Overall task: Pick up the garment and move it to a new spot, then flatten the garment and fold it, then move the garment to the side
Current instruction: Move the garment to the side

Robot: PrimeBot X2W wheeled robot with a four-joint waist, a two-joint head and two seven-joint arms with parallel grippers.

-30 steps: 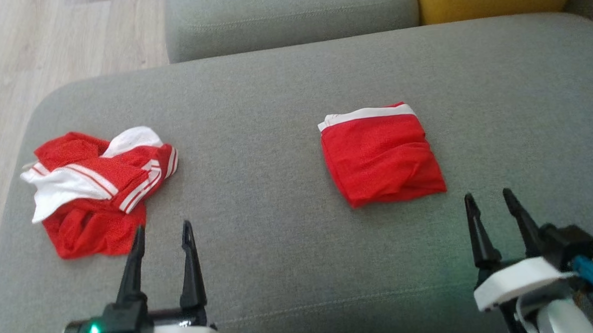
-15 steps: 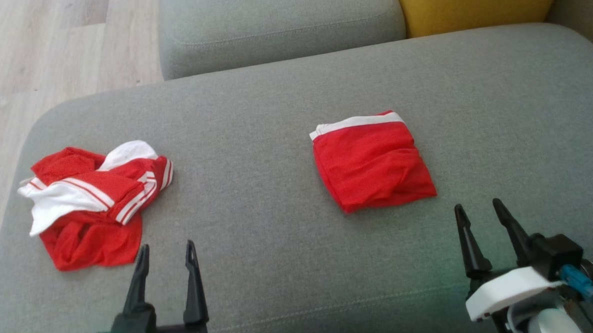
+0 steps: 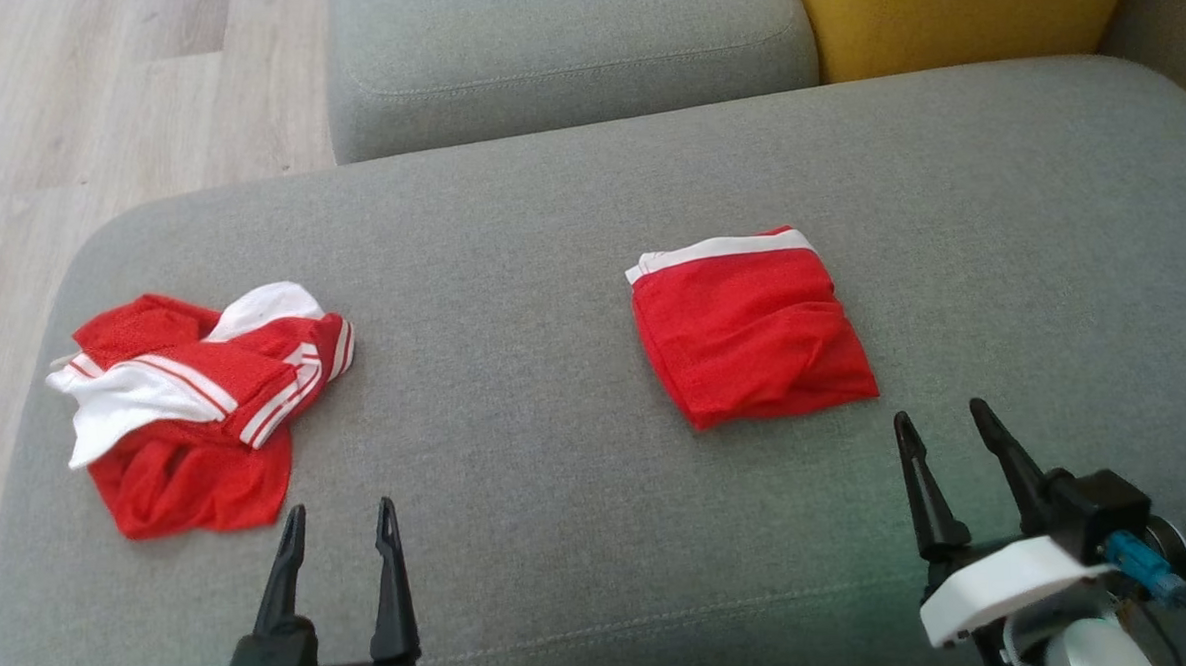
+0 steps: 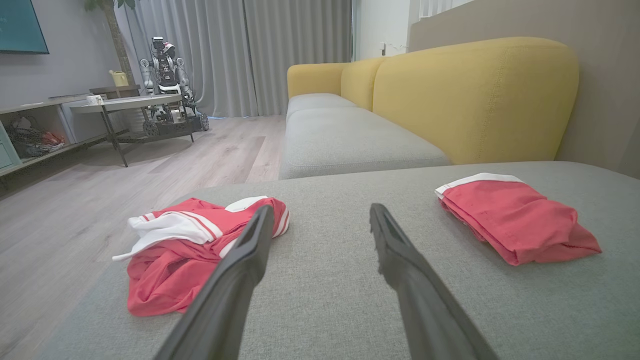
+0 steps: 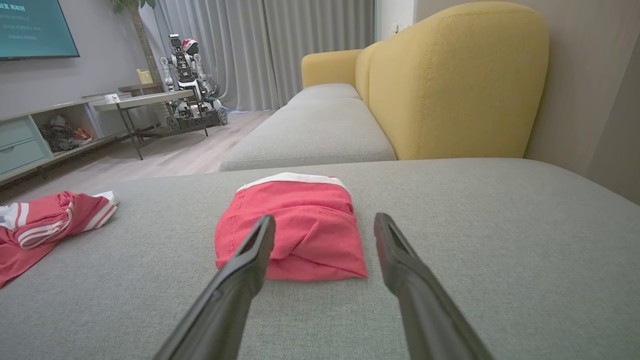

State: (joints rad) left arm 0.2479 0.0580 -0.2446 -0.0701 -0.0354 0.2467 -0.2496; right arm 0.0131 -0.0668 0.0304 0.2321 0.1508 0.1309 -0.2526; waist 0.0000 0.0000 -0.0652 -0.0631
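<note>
Over the sofa (image 3: 550,255), left hand (image 3: 341,505) and right hand (image 3: 939,410) gape empty (both cut off below).

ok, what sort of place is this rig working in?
Most likely a home-style living room: a yellow-backed sofa with grey cushions, a wall-mounted screen, and floor-length grey curtains over a wood floor.

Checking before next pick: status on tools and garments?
Left tool open, empty. Right tool open, empty. Crumpled garment at left, untouched; folded garment ahead of right tool. Nothing in between.
</note>
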